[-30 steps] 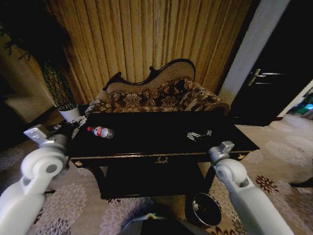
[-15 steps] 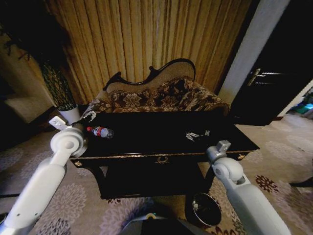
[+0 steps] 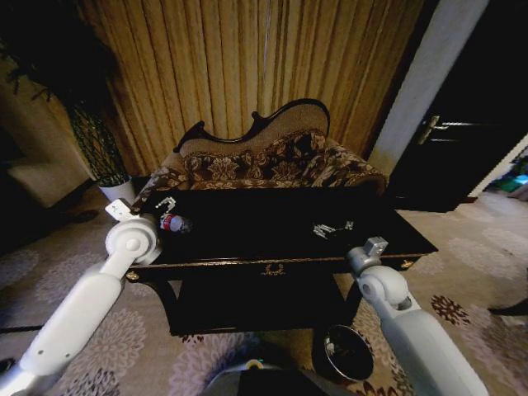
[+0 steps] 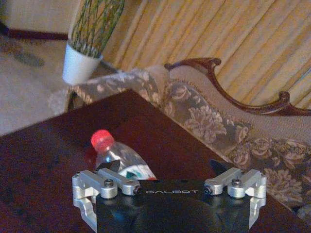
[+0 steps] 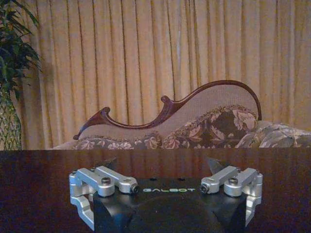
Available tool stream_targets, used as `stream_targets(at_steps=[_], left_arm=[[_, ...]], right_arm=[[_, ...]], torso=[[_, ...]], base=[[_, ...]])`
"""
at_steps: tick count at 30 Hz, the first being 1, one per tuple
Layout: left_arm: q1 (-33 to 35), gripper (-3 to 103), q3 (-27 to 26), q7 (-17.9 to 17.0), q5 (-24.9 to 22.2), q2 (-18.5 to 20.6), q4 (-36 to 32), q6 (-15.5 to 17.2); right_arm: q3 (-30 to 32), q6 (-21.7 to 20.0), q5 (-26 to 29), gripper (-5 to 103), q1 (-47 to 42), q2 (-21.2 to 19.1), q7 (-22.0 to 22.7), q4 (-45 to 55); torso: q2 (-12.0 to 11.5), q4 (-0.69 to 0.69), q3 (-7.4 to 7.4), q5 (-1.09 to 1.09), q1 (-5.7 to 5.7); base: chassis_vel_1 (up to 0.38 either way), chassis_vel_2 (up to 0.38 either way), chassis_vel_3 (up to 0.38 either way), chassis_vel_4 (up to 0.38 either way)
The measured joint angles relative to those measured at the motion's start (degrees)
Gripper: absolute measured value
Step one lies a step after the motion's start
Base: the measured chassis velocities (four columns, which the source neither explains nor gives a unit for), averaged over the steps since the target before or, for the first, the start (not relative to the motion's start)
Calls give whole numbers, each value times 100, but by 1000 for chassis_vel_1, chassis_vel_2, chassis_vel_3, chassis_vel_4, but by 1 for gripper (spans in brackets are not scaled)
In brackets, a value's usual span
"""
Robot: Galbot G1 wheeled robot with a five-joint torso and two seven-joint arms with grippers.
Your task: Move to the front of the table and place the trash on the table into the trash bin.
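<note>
Bin [image 3: 347,352] on the floor, below the table's [image 3: 272,239] right front. Right gripper [image 5: 166,167] at the table's front edge, fingers spread wide, holding nothing. Left gripper [image 4: 167,170] spread wide just short of the bottle [image 4: 119,158] at the table's left end; sofa [image 3: 264,161] behind.

Clear bottle [image 4: 121,160] (red cap) on side, left end of black table [image 3: 272,227]; dark bin [image 3: 346,351] on floor.

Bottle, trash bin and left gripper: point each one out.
Bottle [image 4: 121,160]: left wrist view, on its clear body.
Trash bin [image 3: 346,353]: head view, on its dark rim.
Left gripper [image 4: 164,171]: left wrist view, midway between its open fingertips.
</note>
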Motion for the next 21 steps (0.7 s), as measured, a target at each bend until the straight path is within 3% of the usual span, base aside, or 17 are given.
stream_targets(at_steps=[21], left_arm=[[-77, 100, -157, -905, -985, -64, -591, -668]], right_arm=[[-109, 0, -58, 100, 108, 39, -24, -280]], torso=[[1, 1, 0, 0, 0]], base=[[0, 0, 0, 0]])
